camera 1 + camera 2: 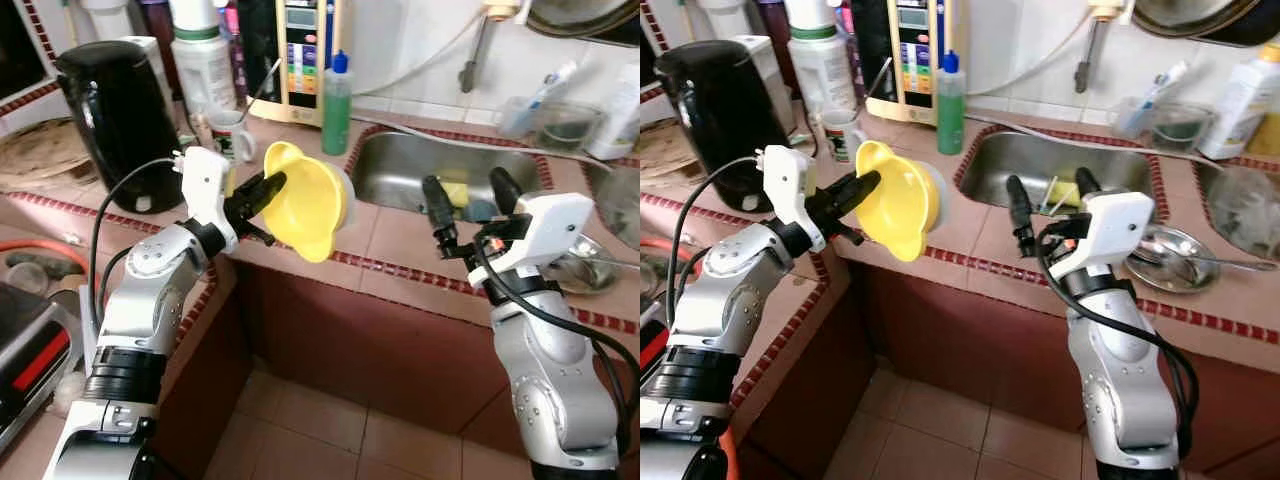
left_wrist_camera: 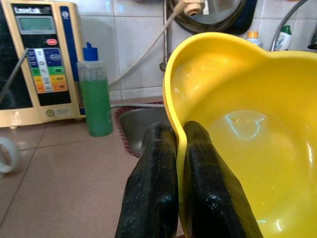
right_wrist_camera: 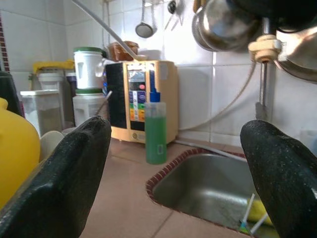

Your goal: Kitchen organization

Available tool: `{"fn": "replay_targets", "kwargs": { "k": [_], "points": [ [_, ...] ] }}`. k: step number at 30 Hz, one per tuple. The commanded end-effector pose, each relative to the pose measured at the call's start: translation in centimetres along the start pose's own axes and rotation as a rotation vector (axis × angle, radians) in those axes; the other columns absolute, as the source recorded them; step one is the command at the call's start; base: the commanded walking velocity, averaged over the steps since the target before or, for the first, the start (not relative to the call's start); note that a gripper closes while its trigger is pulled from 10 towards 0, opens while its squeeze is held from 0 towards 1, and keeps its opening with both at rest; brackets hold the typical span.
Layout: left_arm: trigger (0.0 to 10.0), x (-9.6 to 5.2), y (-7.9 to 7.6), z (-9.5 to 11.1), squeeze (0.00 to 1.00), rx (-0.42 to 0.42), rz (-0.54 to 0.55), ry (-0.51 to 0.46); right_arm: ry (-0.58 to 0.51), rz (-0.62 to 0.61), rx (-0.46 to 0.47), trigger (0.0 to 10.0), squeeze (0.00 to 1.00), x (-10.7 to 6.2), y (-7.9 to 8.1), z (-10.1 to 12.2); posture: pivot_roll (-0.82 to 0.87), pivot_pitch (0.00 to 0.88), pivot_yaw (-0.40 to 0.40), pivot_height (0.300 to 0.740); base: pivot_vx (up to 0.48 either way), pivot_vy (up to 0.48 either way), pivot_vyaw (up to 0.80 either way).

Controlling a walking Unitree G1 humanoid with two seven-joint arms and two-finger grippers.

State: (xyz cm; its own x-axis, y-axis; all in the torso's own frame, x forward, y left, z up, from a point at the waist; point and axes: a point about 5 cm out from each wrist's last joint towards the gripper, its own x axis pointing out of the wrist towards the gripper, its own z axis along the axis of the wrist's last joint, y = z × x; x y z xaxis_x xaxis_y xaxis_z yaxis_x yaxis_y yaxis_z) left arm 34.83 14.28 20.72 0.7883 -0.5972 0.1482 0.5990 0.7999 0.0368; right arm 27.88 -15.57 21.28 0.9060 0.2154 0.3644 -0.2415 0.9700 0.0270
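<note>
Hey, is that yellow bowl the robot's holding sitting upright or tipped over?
Tipped. The left gripper pinches the yellow bowl by its rim and holds it on its side above the counter; the left wrist view looks into its empty inside.

The big yellow plastic bowl (image 2: 237, 139), pinched in the left gripper (image 2: 179, 163), runs past the picture's edge.
</note>
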Motion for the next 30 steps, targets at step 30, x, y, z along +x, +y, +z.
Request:
{"fn": "replay_targets", "kwargs": {
  "k": [30],
  "points": [
    [10.0, 0.42, -0.48, 0.55, 0.0, 0.013, -0.039, -0.013, -0.013, -0.005, -0.002, 10.0, 0.0, 0.68, 0.23, 0.06, -0.2, 0.015, 0.038, 0.74, 0.0, -0.317, 0.0]
  ]
}}
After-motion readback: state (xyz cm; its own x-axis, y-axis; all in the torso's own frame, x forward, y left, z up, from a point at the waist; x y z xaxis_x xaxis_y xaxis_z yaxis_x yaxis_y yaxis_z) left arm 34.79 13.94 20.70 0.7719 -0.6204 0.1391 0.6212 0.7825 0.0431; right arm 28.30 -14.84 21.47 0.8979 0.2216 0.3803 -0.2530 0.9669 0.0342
